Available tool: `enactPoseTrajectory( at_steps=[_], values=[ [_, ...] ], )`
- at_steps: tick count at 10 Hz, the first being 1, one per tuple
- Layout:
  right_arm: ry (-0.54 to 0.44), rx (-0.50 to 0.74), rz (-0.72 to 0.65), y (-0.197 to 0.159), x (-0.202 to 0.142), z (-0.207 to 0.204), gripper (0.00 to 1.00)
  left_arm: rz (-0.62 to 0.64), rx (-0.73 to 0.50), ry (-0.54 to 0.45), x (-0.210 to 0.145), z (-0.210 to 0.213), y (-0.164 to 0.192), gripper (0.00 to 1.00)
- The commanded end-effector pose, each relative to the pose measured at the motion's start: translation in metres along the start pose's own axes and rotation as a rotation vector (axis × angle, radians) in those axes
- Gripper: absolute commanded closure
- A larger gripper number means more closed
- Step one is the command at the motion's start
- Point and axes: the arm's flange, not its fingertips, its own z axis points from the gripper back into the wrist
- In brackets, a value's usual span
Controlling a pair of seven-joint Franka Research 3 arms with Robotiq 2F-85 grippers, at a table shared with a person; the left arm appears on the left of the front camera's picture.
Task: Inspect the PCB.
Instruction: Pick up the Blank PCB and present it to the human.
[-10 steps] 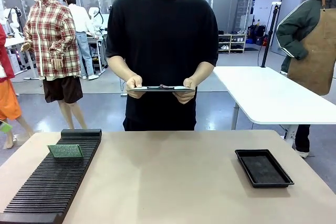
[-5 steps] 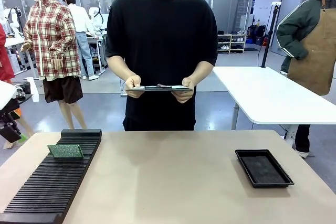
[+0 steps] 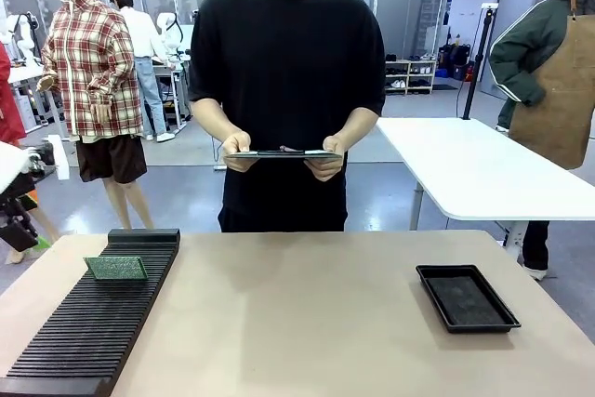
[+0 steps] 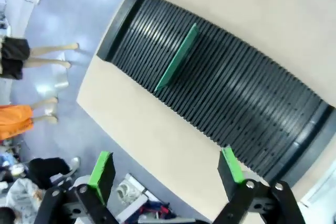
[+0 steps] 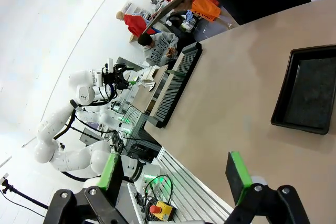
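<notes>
The PCB [image 3: 115,268] is a green board standing on edge in a slot near the far end of the long black slotted rack [image 3: 93,327] at the table's left. In the left wrist view the PCB [image 4: 177,57] shows as a thin green edge across the rack [image 4: 236,108]. My left gripper [image 4: 167,169] hovers high above the table edge beside the rack, open and holding nothing. Part of my left arm [image 3: 17,194] shows at the picture's left edge, off the table. My right gripper [image 5: 173,174] is open and holds nothing, high above the table's near side.
A person at the far side holds a thin dark clipboard [image 3: 284,154] level in both hands; it also shows as the clipboard [image 5: 170,2] in the right wrist view. A shallow black tray [image 3: 467,297] lies at the table's right. A white table [image 3: 483,169] stands behind.
My left arm has come into the front view at the left edge. The PCB, the tray and the person's clipboard have stayed put.
</notes>
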Motion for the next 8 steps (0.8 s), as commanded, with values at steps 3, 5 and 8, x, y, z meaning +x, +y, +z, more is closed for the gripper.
enactPoseTrajectory(
  at_steps=[3, 5, 8],
  values=[
    [-0.005, 0.010, 0.016, 0.000, 0.000, 0.001, 0.00, -0.401, -0.014, 0.048, 0.019, -0.050, 0.019, 0.00],
    [-0.005, 0.010, 0.016, 0.000, 0.000, 0.001, 0.00, -0.476, -0.091, 0.029, 0.021, -0.076, 0.035, 0.00],
    [-0.005, 0.010, 0.016, 0.000, 0.000, 0.001, 0.00, -0.494, -0.090, 0.001, 0.025, -0.105, 0.047, 0.00]
  ],
)
